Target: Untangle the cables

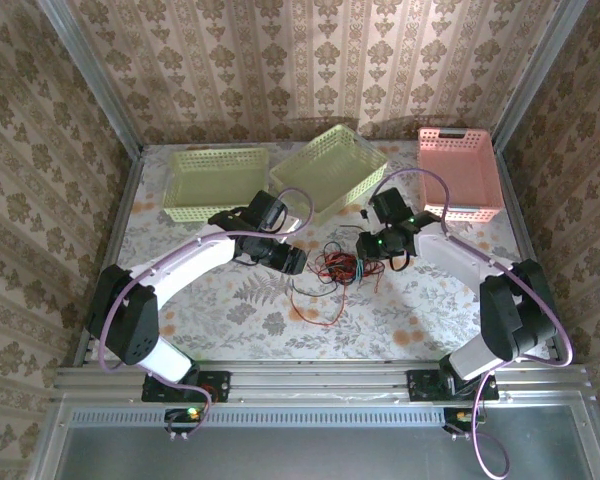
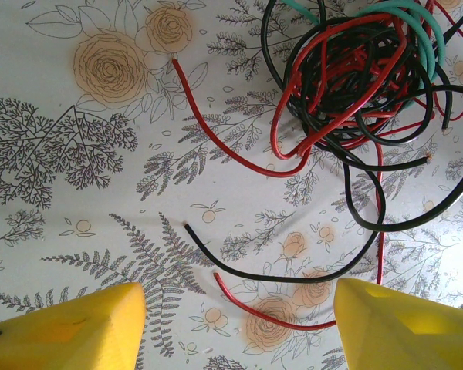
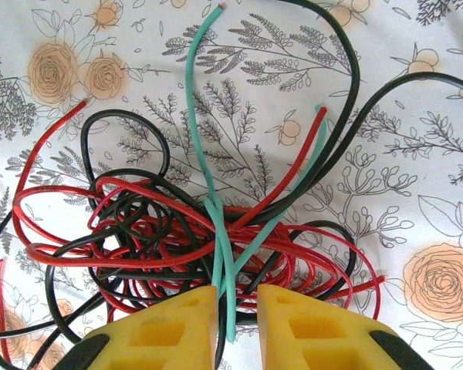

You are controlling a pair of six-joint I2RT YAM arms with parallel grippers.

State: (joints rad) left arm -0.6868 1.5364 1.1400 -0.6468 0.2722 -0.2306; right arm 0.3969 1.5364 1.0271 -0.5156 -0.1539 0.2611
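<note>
Floral wallpaper in beige and brown closes in three sides of the cell, and the table (image 1: 230, 300) wears a pale cloth printed with ferns, roses and small orange fruit. Across the upper part of the top view stand three latticed plastic baskets: a light green one (image 1: 215, 183) at upper left, a second green basket (image 1: 330, 170) tipped at an angle in the middle, and a pink basket (image 1: 460, 172) at upper right.

Both arms reach inward from the lower corners, elbows bent, wrists angled down toward the middle of the frame. The cables (image 1: 335, 265) lie there on the cloth between the two grippers, a loose knot of thin, glossy red and black wire with a few loops straying toward the lower edge.

The left gripper (image 1: 295, 262) sits just left of the bundle. In its wrist view its yellow fingers (image 2: 69, 331) stand wide apart at the bottom corners with nothing between them but cloth, one black end and one red end. The tangle (image 2: 355, 77) is in the upper right of that frame, round and dense, with a teal strand over its top.

The right gripper (image 1: 368, 262) is at the bundle's right side. In its wrist view the matte yellow fingers (image 3: 162, 331) are drawn close, leaving a narrow slot, and a green strand (image 3: 230, 301) runs down into it. Whether the pads actually pinch it cannot be told. The bundle (image 3: 139, 239) spreads directly above the fingertips, across the centre and left of the frame.
</note>
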